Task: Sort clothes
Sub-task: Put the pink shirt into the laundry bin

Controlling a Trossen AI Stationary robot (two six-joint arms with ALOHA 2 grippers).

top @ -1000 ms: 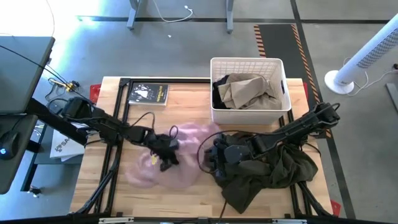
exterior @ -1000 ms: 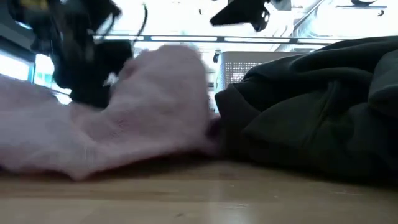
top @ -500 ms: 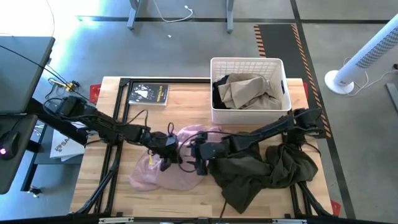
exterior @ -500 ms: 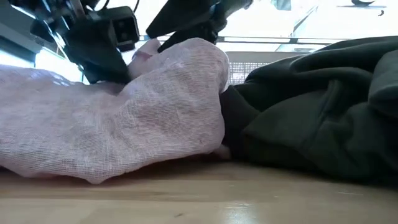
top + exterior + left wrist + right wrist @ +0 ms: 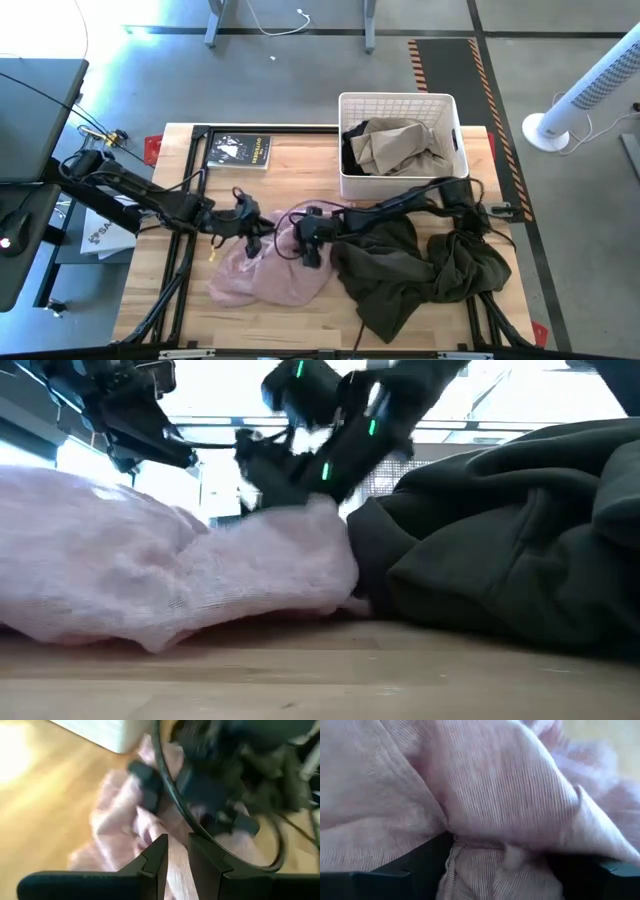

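Fingers of the left gripper (image 5: 173, 851) hover above the pale pink garment (image 5: 270, 272) lying mid-bench; the right gripper (image 5: 310, 240) presses into the same cloth, fingers spread, fabric between them; the dark olive garment (image 5: 420, 272) lies touching it alongside.

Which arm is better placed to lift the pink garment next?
Probably the right: the left gripper is empty above the pink garment. The right gripper presses into it, with fabric between its open fingers.
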